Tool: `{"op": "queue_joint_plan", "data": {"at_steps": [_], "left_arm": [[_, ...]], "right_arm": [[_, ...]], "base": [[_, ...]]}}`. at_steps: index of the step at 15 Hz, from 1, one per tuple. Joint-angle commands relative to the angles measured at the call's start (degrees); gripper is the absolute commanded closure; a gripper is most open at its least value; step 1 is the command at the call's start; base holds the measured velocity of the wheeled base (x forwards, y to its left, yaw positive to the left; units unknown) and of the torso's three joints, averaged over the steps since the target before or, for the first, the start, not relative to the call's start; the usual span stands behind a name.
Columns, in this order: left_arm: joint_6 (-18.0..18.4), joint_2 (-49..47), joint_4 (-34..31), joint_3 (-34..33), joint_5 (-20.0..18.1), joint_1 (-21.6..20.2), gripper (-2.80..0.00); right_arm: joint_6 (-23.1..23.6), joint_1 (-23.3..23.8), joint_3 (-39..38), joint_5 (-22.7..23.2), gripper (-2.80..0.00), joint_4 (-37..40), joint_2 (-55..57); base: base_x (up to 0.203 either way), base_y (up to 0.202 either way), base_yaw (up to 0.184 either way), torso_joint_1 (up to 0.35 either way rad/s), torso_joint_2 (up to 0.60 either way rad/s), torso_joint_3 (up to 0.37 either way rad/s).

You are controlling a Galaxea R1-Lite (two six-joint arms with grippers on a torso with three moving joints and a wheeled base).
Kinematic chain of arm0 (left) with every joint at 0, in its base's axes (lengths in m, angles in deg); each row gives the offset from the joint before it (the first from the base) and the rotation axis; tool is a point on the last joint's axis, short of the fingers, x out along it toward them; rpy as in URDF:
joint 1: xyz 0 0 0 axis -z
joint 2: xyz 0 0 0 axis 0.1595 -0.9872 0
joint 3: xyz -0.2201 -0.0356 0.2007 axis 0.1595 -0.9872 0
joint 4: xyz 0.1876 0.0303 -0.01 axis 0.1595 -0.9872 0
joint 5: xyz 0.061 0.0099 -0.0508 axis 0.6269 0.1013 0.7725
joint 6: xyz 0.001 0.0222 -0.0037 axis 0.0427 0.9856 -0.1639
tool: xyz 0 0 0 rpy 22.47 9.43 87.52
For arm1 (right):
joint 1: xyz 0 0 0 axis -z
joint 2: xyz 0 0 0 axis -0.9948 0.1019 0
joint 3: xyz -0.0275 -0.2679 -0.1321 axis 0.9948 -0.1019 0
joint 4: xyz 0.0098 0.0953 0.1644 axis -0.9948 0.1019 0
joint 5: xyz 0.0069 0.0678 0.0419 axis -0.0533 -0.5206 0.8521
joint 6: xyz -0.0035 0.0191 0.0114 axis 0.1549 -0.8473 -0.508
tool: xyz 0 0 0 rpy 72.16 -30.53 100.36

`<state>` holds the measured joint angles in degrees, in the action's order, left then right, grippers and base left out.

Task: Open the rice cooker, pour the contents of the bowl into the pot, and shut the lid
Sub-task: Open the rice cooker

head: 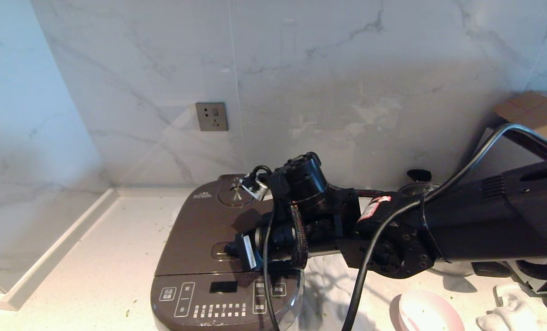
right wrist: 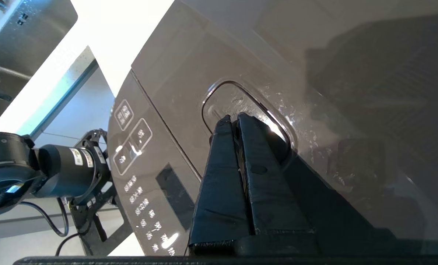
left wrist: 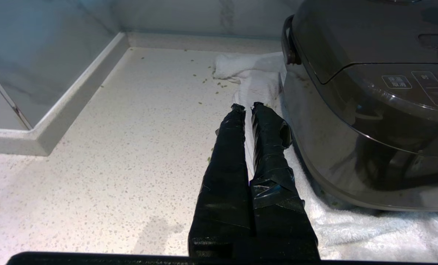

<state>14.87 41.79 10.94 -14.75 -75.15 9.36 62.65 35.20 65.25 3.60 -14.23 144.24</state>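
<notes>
rice cooker [head: 218,257]: we see it on the counter [head: 94,276], sitting on a white towel [left wrist: 252,73], front panel facing us.
lid [head: 209,220]: down and closed, so step 1 of the task is not done.
push button [right wrist: 241,106]: oblong, on the lid's front edge.
right gripper [right wrist: 235,119]: fingers clenched together, empty, tips on the button; we judge it is pressing the latch.
left gripper [left wrist: 246,107]: fingers pressed together, holding nothing, parked low beside the cooker over the towel.
bowl [head: 432,310]: pink, on the counter at the cooker's right, well apart; contents not visible from here, maybe washed out by glare.
handling: lid looks stiff, glossy, likely slippery and sprung; we'd push the button squarely, not grip the lid. Bowl is light and rigid; take it by the rim, keep it level.
</notes>
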Motion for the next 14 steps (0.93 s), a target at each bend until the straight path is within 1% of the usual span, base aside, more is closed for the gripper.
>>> {"op": "queue_joint_plan", "data": {"at_steps": [1, 7, 14], "left_arm": [[-0.02, 0.03, 0.0, 0.0, 0.01, 0.0, 0.0], [-0.02, 0.03, 0.0, 0.0, 0.01, 0.0, 0.0], [-0.02, 0.03, 0.0, 0.0, 0.01, -0.09, 0.0]], "right_arm": [[-0.11, -0.01, -0.41, -0.03, 0.0, 0.25, 0.36], [-0.13, 0.57, -0.04, -0.2, 0.0, -0.81, -0.97], [0.09, 0.63, 1.01, -0.53, 0.0, -0.98, -8.34]], "base": [[0.0, 0.0, 0.0, 0.0, 0.0, 0.0], [0.0, 0.0, 0.0, 0.0, 0.0, 0.0], [0.0, 0.0, 0.0, 0.0, 0.0, 0.0]]}}
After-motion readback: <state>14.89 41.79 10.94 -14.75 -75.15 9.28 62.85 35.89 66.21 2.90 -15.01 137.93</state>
